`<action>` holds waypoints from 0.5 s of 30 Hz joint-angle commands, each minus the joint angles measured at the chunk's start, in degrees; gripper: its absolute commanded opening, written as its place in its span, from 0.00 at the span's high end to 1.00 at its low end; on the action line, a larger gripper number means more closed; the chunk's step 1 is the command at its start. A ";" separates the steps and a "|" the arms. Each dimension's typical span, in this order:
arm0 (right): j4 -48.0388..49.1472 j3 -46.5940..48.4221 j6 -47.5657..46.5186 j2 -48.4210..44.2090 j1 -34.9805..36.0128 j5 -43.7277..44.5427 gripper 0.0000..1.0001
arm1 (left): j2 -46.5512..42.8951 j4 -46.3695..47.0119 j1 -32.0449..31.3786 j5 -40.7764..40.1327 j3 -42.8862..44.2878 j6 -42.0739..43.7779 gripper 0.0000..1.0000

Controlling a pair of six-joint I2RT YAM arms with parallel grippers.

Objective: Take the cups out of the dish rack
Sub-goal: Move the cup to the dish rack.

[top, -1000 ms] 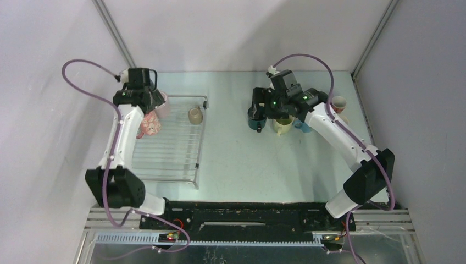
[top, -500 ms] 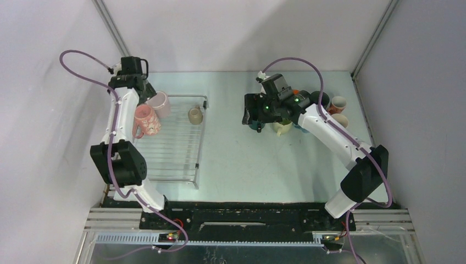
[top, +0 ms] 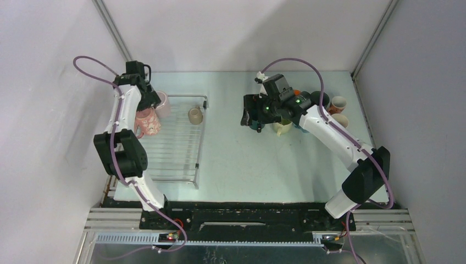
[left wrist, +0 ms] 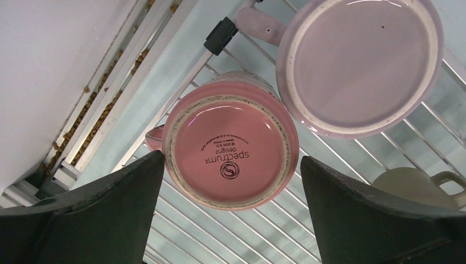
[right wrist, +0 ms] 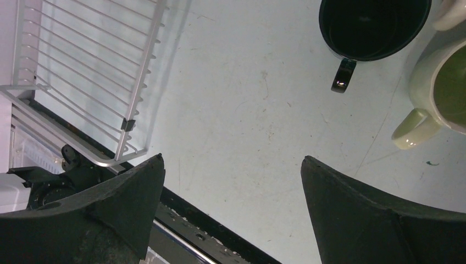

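The dish rack [top: 176,148] lies at the left. It holds a speckled pink cup [top: 147,122], a lilac-white cup [top: 161,103] and a beige cup [top: 195,115]. My left gripper [top: 149,102] is open above the rack's far left corner. In the left wrist view my left gripper [left wrist: 232,158] straddles the upturned pink cup [left wrist: 231,154] from above without touching it, with the lilac-white cup [left wrist: 357,60] beside it. My right gripper [top: 248,118] is open and empty, just left of the dark green cup [top: 257,127]. In the right wrist view my right gripper [right wrist: 232,159] hangs over bare table.
Unloaded cups stand at the back right: the dark green cup [right wrist: 373,27], a cream cup [right wrist: 439,93], which also shows in the top view [top: 283,126], and others near the right wall [top: 339,103]. The rack's near corner [right wrist: 126,124] shows at the left of the right wrist view.
My left arm has moved lower, its gripper staying over the rack's far left cups. My right gripper has shifted slightly left, away from the dark green cup.
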 commanded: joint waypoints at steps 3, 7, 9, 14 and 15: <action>2.30 -1.16 -1.30 -3.49 0.27 -1.18 0.00 | 1.01 -0.94 1.21 1.19 2.55 3.19 0.00; 2.54 -1.50 -1.40 -3.37 0.26 -1.84 0.00 | 0.99 -0.79 1.30 1.07 1.80 3.94 0.00; 2.61 -1.61 -1.39 -3.34 0.29 -2.19 0.00 | 1.29 -0.72 1.27 0.32 1.95 4.41 0.00; 2.79 -2.02 -1.48 -3.42 0.34 -2.42 0.00 | 2.28 -0.66 1.36 -1.42 3.68 5.49 0.00; 2.85 -2.04 -1.48 -3.31 0.34 -2.47 0.00 | 2.88 -1.11 1.38 -1.39 4.29 5.78 0.00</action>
